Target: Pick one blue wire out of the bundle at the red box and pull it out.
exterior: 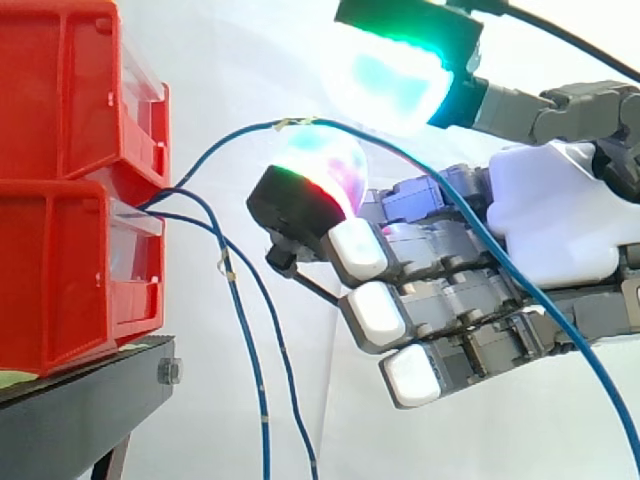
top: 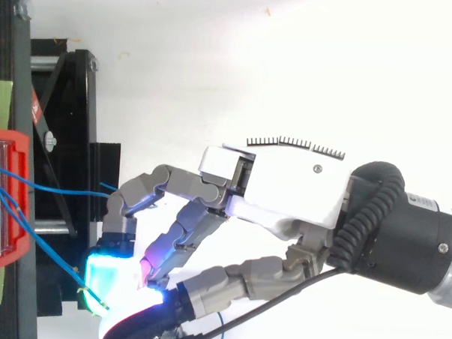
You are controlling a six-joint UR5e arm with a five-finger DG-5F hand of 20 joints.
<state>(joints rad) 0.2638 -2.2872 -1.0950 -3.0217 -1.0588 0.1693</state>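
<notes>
Several blue wires come out between the two stacked red bins at the left. One blue wire rises from the bins, runs over a glowing fingertip and drops away to the lower right. My hand reaches in from the right, and the green-glowing thumb pad sits just above that fingertip with the wire between them. The other fingers are curled below. From above, the hand meets the same wire at its cyan pad.
Two more blue wires hang from the bins down past the black stand. From above, the red bin sits on the stand's left rail, and a short blue wire runs toward the fingers. A white curtain lies behind.
</notes>
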